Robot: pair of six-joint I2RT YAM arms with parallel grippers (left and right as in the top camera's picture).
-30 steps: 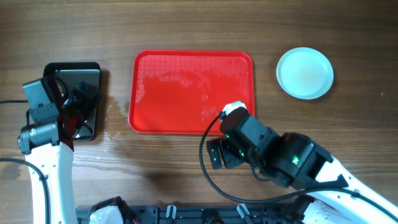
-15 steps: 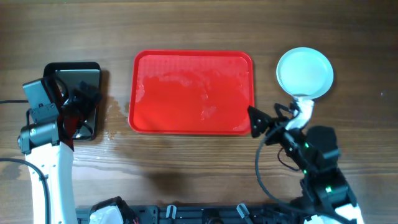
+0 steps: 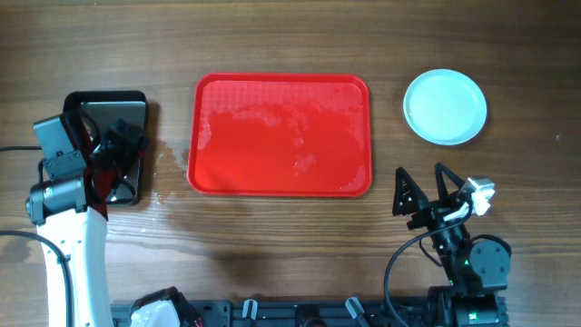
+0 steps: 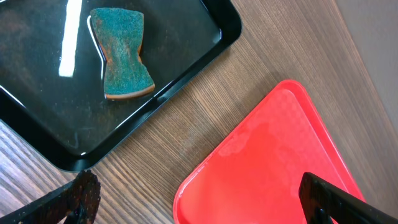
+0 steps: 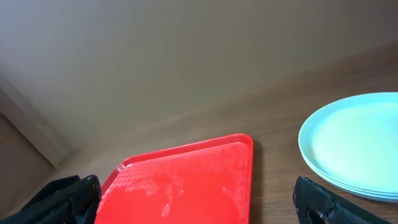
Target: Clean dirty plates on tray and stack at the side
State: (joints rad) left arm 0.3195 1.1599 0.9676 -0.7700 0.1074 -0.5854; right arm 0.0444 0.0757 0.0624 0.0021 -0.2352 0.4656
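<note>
Right gripper [image 3: 419, 184] has pulled back from the plates [image 3: 445, 107], jaws wide, empty. Plates sit stacked right of the bare tray [image 3: 281, 136]. Left gripper [image 4: 198, 196] is wide and empty near the sponge [image 4: 121, 53]. Task looks done.

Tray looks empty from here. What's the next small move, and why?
Probably retract the right gripper to rest; the job looks finished. The red tray holds no plates, the plate stack sits to its right, the sponge lies in the black tray, and the right gripper is open and empty.

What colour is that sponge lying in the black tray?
The sponge is teal-green with an orange-brown edge, clearest in the left wrist view.
</note>
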